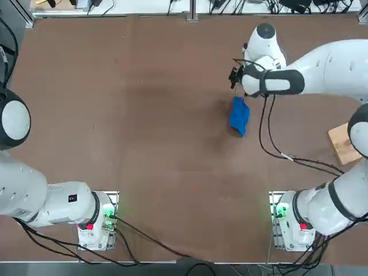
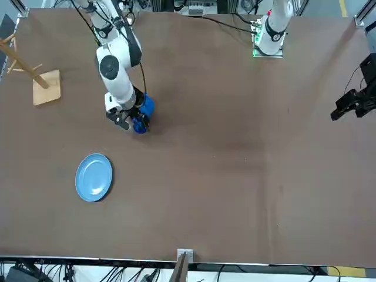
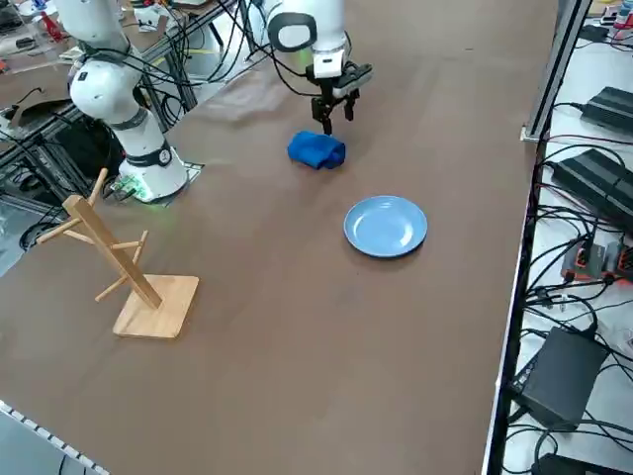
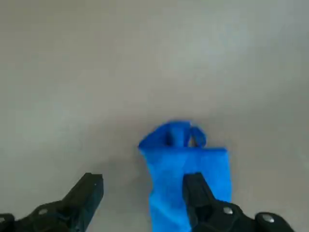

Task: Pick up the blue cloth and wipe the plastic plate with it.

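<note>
The blue cloth (image 1: 239,115) lies crumpled on the brown table, also seen in the front view (image 2: 144,108), the side view (image 3: 316,149) and the wrist view (image 4: 186,166). My right gripper (image 3: 334,117) hovers open just over the cloth's far end, with nothing between its fingers. In the wrist view one finger (image 4: 195,193) overlaps the cloth and the other (image 4: 88,194) stands over bare table. The plastic plate (image 3: 386,226), pale blue and round, rests flat a short way from the cloth, towards the far table edge (image 2: 94,177). The right arm hides it in the top view.
A wooden peg rack (image 3: 129,277) stands on its base at the robot's right side of the table (image 2: 41,82), well away from the cloth and plate. Cables and power bricks lie beyond the far table edge (image 3: 514,297).
</note>
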